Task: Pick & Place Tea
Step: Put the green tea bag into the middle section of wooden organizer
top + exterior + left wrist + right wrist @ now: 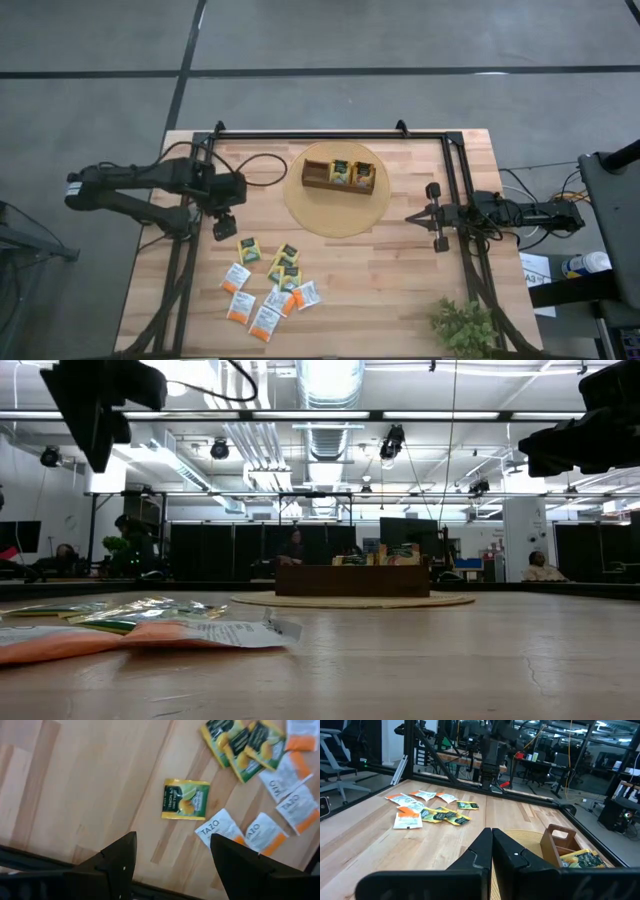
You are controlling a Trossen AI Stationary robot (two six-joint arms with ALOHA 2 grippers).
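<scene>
Left gripper [224, 226] hangs unclenched and empty near the desk's left edge, just beside the nearest yellow-green tea packet [249, 250], which lies flat toward the front edge; right gripper [436, 216] clenched, farther off.

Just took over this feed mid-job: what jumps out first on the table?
A loose scatter of tea packets lies on the wooden table's front-left part, one yellow-green packet set apart from the rest. The left pincer hangs open above the table near that packet, holding nothing. Farther back, a brown wooden tray with a few packets inside sits on a round mat; the right pincer waits shut beside the mat.
</scene>
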